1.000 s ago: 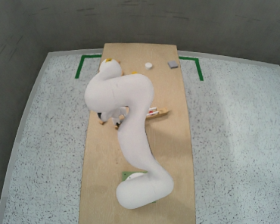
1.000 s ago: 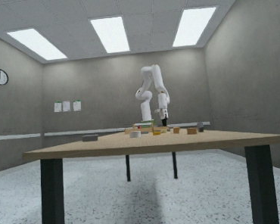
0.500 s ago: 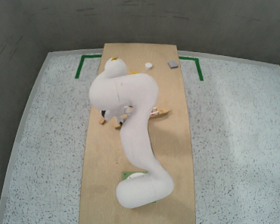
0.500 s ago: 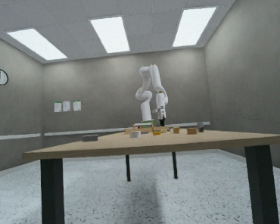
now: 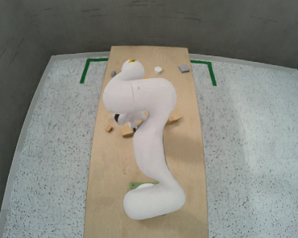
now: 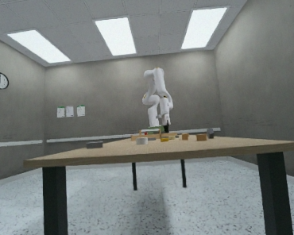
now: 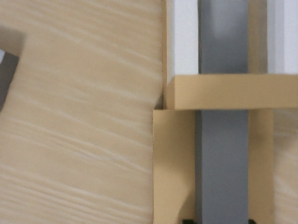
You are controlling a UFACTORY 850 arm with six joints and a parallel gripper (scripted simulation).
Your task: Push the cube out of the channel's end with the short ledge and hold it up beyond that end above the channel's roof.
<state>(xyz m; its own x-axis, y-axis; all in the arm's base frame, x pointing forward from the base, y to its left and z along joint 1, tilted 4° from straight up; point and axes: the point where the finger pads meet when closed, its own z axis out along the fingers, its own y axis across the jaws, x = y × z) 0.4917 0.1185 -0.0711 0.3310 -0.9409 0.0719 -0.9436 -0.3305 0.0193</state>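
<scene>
My gripper [image 7: 217, 220] [image 6: 165, 128] is shut on a long grey stick [image 7: 222, 155] and points straight down over the table. In the wrist view the stick runs away from the fingers along a tan ledge [image 7: 172, 165]. It passes under a tan cross band [image 7: 225, 92] and shows again between two white walls [image 7: 184, 40]. The cube shows small in the exterior view. In the top view my arm [image 5: 149, 133] covers most of the channel; only tan pieces [image 5: 128, 132] [image 5: 174, 117] stick out beside it.
A white disc [image 5: 158, 69] [image 6: 141, 140] and a grey block [image 5: 184, 68] [image 6: 210, 132] lie near the table's far end. A small tan block [image 5: 108, 128] lies left of the arm. Another dark grey piece [image 7: 6, 80] lies at the wrist view's left edge.
</scene>
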